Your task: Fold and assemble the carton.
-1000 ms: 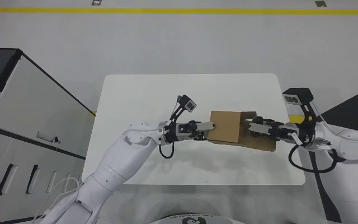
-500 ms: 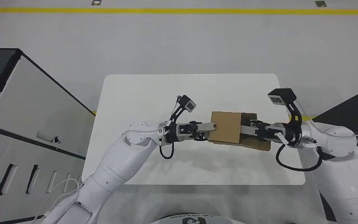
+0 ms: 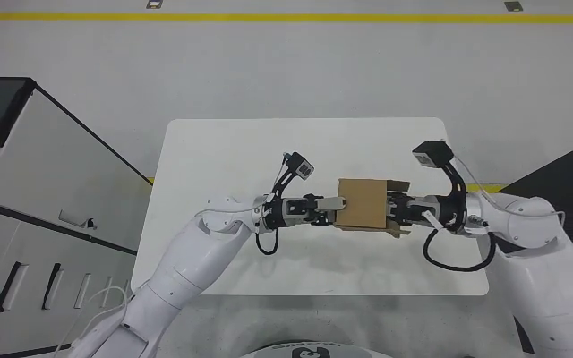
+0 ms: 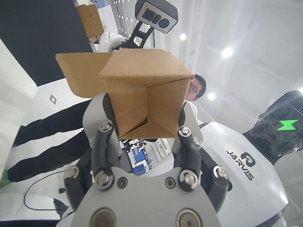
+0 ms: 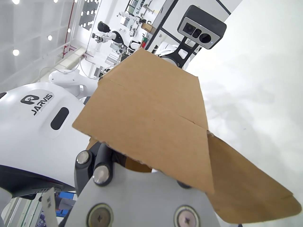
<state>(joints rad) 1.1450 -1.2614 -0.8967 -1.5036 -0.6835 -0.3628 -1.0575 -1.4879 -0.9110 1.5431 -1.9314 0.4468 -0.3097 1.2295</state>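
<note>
**Carton being held between two grippers over the white table**

The carton [image 3: 363, 203] is showing plain brown cardboard on every face that can be seen. It is sitting over the right-middle of the table [image 3: 269, 152], stretched lengthwise between the two arms; whether it is touching the tabletop cannot be told.

The left gripper [image 4: 144, 119] is pinching the carton's left end, with its fingers [image 4: 100, 116] pressing against opposite sides of that end, where the flaps are lying folded inward.

The right gripper [image 3: 396, 215] is meeting the carton's right end, where an open flap [image 5: 243, 178] is sticking outward. Cardboard is covering this gripper, so whether it is gripping cannot be told.

The table is standing on a pale grey floor, with a yellow line [image 3: 286, 16] running across the far side and a dark-framed cabinet [image 3: 54, 170] standing to the left.
</note>
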